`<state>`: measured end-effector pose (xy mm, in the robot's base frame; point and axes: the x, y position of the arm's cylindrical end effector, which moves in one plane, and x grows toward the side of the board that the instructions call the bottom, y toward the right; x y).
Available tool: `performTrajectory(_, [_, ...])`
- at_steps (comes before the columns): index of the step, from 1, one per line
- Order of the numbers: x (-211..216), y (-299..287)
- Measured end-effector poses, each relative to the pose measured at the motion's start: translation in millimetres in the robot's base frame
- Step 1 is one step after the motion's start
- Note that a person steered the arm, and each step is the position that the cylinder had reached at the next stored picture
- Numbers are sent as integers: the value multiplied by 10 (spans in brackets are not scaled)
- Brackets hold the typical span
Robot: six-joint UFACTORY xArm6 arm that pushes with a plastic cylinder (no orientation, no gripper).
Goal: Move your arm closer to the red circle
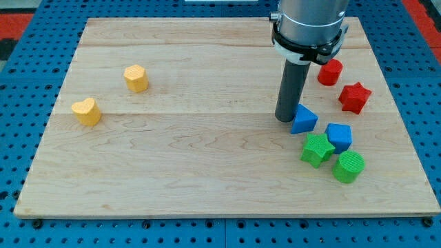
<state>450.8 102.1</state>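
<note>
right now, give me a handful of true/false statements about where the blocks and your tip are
1. My tip sits just to the view's left of the blue triangle. True.
2. The red circle lies at the view's bottom left of the board. False: it is at the view's upper right, beside the red star.
3. Two yellow blocks, a yellow heart and a yellow hexagon-like block, lie on the view's left half. True.
4. The green star sits above the red circle in the view. False: it lies well below it, next to the blue cube.
5. The green cylinder is the block nearest the view's bottom. True.
</note>
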Motion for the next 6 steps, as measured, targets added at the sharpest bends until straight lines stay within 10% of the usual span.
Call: performTrajectory(6, [-1911, -284])
